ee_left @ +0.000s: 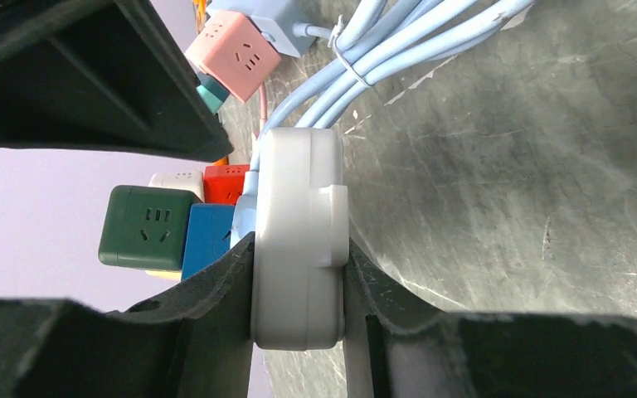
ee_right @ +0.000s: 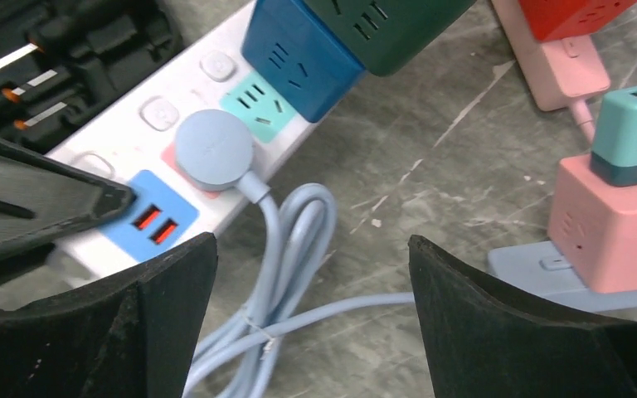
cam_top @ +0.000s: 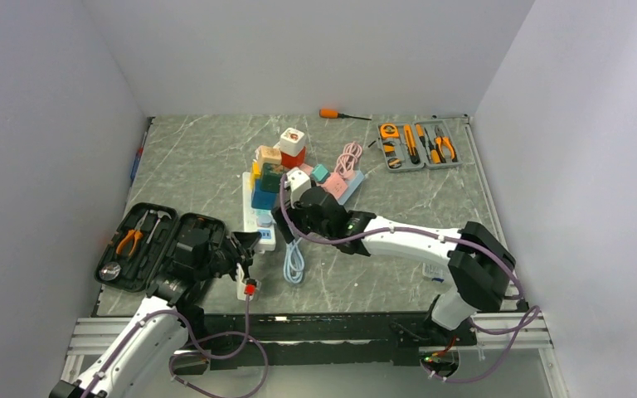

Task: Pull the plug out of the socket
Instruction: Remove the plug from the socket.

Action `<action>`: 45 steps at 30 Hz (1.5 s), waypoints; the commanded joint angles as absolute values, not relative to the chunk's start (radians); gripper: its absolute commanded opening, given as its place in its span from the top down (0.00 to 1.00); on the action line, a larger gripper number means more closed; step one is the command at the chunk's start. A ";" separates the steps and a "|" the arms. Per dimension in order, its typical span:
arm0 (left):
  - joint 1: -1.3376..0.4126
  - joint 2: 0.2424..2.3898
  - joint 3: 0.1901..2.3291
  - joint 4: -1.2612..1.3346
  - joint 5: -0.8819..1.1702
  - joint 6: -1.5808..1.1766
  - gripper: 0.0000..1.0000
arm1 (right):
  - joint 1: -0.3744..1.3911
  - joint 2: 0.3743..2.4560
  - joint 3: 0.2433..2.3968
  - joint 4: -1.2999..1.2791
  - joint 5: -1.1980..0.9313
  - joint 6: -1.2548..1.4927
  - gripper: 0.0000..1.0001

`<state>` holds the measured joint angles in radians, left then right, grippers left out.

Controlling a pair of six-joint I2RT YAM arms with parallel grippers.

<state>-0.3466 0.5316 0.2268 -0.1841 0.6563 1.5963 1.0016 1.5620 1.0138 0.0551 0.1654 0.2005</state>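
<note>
A white power strip (ee_right: 178, 99) is held with its near end off the grey table and carries a round blue-grey plug (ee_right: 213, 150), whose light blue cable (ee_right: 286, 249) coils toward the front. Blue and dark green cube adapters (ee_right: 299, 46) sit in the strip beyond the plug. My left gripper (ee_left: 299, 274) is shut on the near end of the power strip (ee_left: 300, 240), one finger on its top face and one beneath. My right gripper (ee_right: 308, 265) is open and empty above the cable coil, just right of the plug. In the top view, the right gripper (cam_top: 296, 217) is beside the plug on the strip (cam_top: 251, 217).
An open black tool case (cam_top: 145, 245) lies at the left. A grey tool tray (cam_top: 419, 145) and an orange screwdriver (cam_top: 332, 114) are at the back. Pink and teal cube sockets (ee_right: 622, 199), a red cube (cam_top: 292, 155) and a pink cable (cam_top: 348, 156) crowd the strip's right side.
</note>
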 commanded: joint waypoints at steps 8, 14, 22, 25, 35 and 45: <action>-0.348 0.536 0.318 -0.199 0.675 1.612 0.88 | 1.037 1.615 1.049 0.157 0.251 -0.074 0.20; -0.348 0.553 0.327 -0.194 0.672 1.619 0.89 | 1.072 1.644 1.037 0.189 0.275 -0.085 0.20; -0.348 0.546 0.348 -0.233 0.671 1.628 0.91 | 1.075 1.737 1.081 0.214 0.352 -0.101 0.27; -0.348 0.542 0.353 -0.236 0.669 1.626 0.92 | 1.075 1.780 1.094 0.250 0.398 -0.130 0.35; -0.348 0.533 0.375 -0.250 0.686 1.595 0.94 | 1.088 1.854 1.140 0.320 0.506 -0.157 0.72; -0.351 0.560 0.392 -0.323 0.692 1.611 0.93 | 1.125 1.804 1.120 0.372 0.550 -0.178 0.95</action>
<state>-0.3466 0.5545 0.3290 -0.3214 0.6231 1.6070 1.1320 1.8477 1.0931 0.2634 0.4500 -0.1650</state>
